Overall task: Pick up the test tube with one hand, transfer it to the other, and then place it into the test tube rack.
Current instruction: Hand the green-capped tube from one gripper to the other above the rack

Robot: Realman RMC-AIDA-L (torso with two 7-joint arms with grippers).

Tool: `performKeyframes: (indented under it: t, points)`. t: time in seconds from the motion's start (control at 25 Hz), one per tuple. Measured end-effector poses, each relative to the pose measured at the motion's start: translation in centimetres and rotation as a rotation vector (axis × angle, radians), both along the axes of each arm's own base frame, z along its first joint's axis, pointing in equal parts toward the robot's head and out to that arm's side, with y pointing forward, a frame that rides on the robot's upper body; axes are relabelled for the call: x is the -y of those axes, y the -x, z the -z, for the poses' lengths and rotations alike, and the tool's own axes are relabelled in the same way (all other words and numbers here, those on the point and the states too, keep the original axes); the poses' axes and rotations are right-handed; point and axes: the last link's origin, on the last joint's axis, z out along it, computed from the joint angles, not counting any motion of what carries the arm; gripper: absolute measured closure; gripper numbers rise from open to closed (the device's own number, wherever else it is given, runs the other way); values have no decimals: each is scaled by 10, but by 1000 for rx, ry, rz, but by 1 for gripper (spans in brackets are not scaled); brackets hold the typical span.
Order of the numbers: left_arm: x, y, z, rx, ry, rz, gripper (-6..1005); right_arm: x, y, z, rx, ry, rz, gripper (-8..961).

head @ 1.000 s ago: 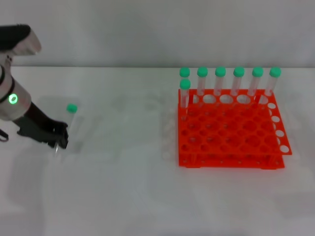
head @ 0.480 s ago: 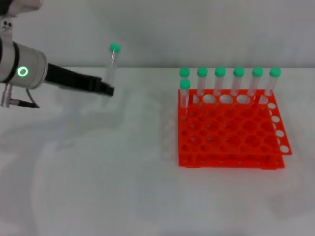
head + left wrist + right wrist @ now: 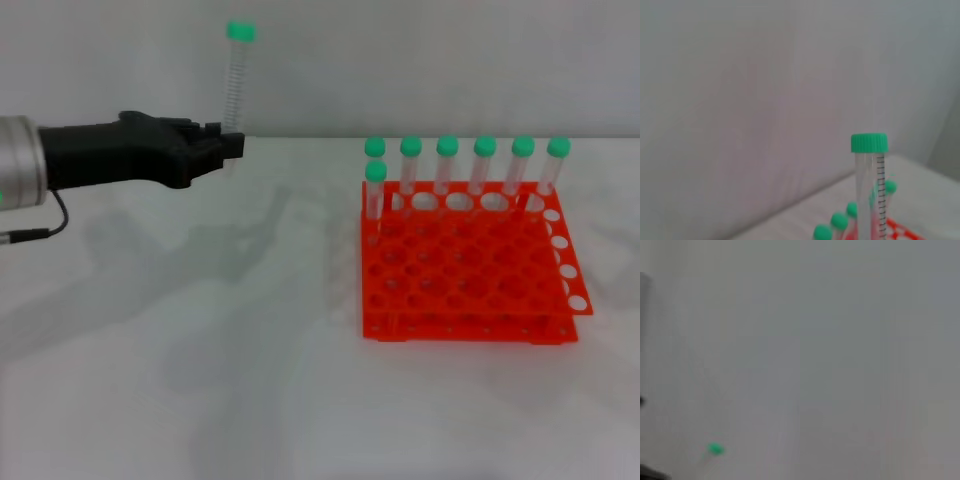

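Note:
My left gripper (image 3: 230, 145), black on a silver-grey arm, is shut on the lower end of the test tube (image 3: 235, 80) and holds it upright, well above the table, left of the rack. The clear tube with its green cap also shows in the left wrist view (image 3: 871, 185). The orange-red test tube rack (image 3: 465, 270) stands on the table at the right with several green-capped tubes (image 3: 447, 165) along its far row. My right gripper is not in the head view. A small green blur (image 3: 715, 449) shows in the right wrist view.
The white table (image 3: 200, 350) stretches in front of and left of the rack. A pale wall rises behind the table. A thin cable (image 3: 40, 232) hangs under my left arm.
My left gripper lifted the test tube off the table at the left, raised it and carried it right toward the rack; the tube now stands upright and higher.

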Motion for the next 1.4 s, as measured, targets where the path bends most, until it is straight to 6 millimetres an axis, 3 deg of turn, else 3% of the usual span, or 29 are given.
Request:
performKeyframes:
  t: [0.24,0.56,0.88,1.4]
  points:
    - [23,7,4,43,-43,193,786,-16,44,9,-39,323,-106,327]
    - [43,-12,28,73,37,442,784,-25,94,45,-10,607,-204,327]
    - [46,-29,45,81,78,533,782,-23,111,75,-14,599,-245,327]
    - [34,-32,57,88,99,502,778,-22,119,80,-12,575,-288,331]
